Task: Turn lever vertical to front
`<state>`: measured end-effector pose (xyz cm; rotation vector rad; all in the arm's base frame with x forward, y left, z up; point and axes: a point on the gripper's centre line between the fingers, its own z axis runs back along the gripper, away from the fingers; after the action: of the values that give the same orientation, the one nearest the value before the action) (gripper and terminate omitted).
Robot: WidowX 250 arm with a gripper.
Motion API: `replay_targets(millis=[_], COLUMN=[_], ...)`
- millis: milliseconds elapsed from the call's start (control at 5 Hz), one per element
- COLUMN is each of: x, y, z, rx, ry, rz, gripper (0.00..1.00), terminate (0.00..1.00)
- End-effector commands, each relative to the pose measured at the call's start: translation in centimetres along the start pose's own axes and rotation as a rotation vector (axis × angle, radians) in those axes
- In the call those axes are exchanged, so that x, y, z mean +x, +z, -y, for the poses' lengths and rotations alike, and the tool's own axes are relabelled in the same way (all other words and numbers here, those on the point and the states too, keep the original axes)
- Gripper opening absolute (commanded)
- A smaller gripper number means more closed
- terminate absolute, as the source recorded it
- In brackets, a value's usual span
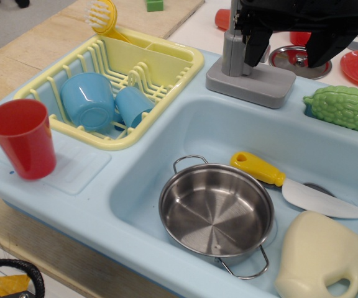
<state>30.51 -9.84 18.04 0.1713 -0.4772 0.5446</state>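
Observation:
The toy tap stands behind the sink on a flat grey base [253, 84] with a squarish grey post [232, 49] rising to the top edge of the view. The lever on top of the post does not show; it is cut off by the frame edge or hidden behind the gripper. My black gripper [289, 53] hangs just right of the post, above the base. Its left finger [257, 48] is close beside the post and its right finger [323, 53] is well apart from it. The jaws stand open with nothing between them.
The light blue sink [185, 133] holds a steel pan [215, 211], a yellow-handled toy knife [291, 186] and a cream jug [319, 257]. A yellow rack [185, 68] holds two blue cups. A red cup [22, 139] stands left, a green gourd [344, 107] right.

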Motion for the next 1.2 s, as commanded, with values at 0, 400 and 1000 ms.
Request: replay_targets(millis=[0,400,1000], x=[0.0,2.1,3.8], y=[0.0,-1.1,-1.5], z=[0.0,0.3,0.8], rx=[0.000,-0.036,-0.067], ry=[0.000,-0.050,-0.113], rz=[0.000,0.064,0.136], gripper=[1.00,1.00,1.00], terminate=[0.00,0.00,0.00])
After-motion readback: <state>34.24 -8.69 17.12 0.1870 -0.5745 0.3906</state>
